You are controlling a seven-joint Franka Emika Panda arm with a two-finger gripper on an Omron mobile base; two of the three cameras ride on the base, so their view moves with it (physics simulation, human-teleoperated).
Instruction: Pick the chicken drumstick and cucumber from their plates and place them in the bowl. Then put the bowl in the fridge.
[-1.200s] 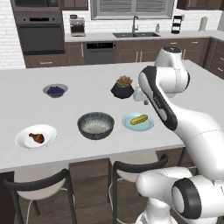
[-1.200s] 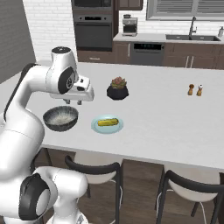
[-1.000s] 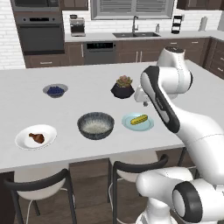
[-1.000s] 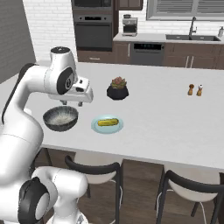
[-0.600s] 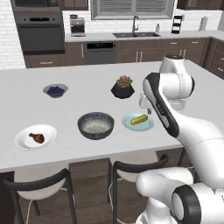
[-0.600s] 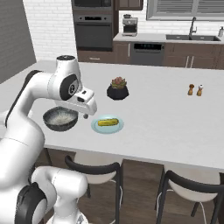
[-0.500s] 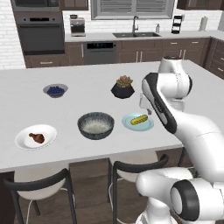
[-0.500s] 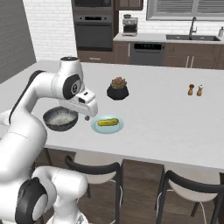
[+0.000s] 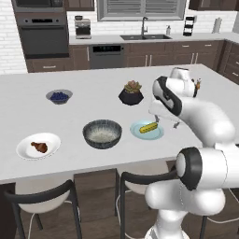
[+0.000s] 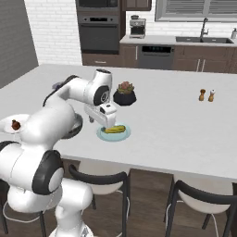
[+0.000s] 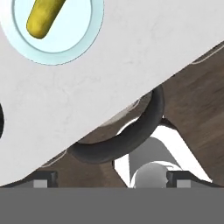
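The yellow-green cucumber point(image 9: 148, 127) point(image 10: 115, 129) point(image 11: 43, 17) lies on the pale blue-green plate point(image 9: 140, 133) point(image 10: 121, 135) point(image 11: 70, 46). My gripper point(image 9: 166, 122) point(image 10: 102, 123) point(image 11: 111, 178) hovers open well above the counter, short of that plate, nothing between its fingers. The dark speckled bowl point(image 9: 102, 133) stands left of it, mostly hidden behind my arm in the right base view. The reddish-brown chicken drumstick point(image 9: 39, 147) point(image 10: 16, 124) rests on the white plate point(image 9: 25, 150) at the counter's left. A tall grey slab point(image 10: 14, 37) at far left may be the fridge; I cannot tell.
A small bowl of blue berries point(image 9: 59, 96) and a dark pot with a succulent point(image 9: 131, 93) point(image 10: 124, 94) stand farther back. Salt and pepper shakers point(image 10: 206, 95) sit at the right. Dark chair backs point(image 9: 144, 179) point(image 11: 131, 135) line the counter's front edge.
My hand has swung from beside the bowl toward the cucumber's plate and dropped lower. Its jaws have spread wider. The dishes and food have not moved.
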